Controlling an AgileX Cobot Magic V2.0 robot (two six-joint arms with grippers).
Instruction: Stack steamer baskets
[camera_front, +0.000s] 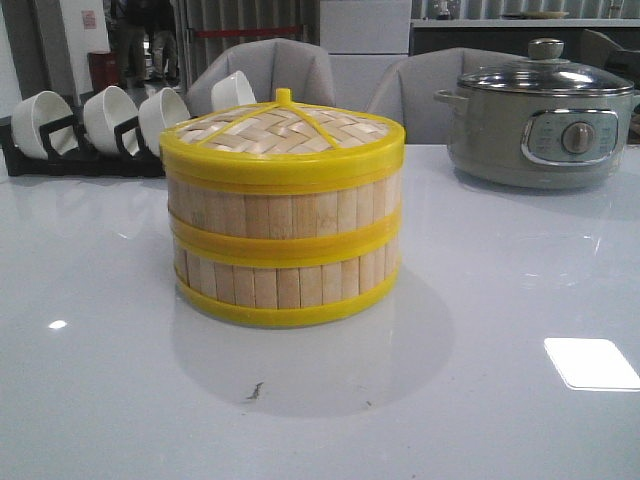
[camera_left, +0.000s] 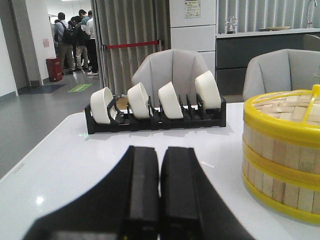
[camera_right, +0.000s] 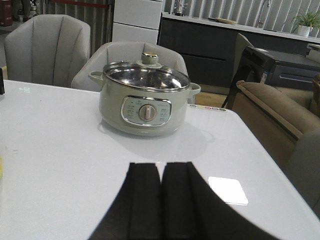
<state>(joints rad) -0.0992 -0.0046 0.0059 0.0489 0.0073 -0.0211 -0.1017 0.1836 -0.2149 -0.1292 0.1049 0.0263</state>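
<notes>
Two steamer baskets (camera_front: 283, 250) stand stacked at the table's (camera_front: 500, 300) centre under a woven lid (camera_front: 283, 135) — electric pot (camera_front: 535, 125) at two o'clock, bowl rack (camera_front: 80, 140) at ten — while the left gripper (camera_left: 160, 175) and right gripper (camera_right: 161, 190) each have fingers pressed together, holding nothing.

We see two steamer baskets (camera_front: 285, 245) stacked upright mid-table, one squarely on the other. Walls: pale vertical bamboo slats w/ bright yellow rims top & bottom; rims meet in a yellow band at mid-height. A woven lid (camera_front: 283, 128) w/ yellow rim & knob caps the stack.
</notes>
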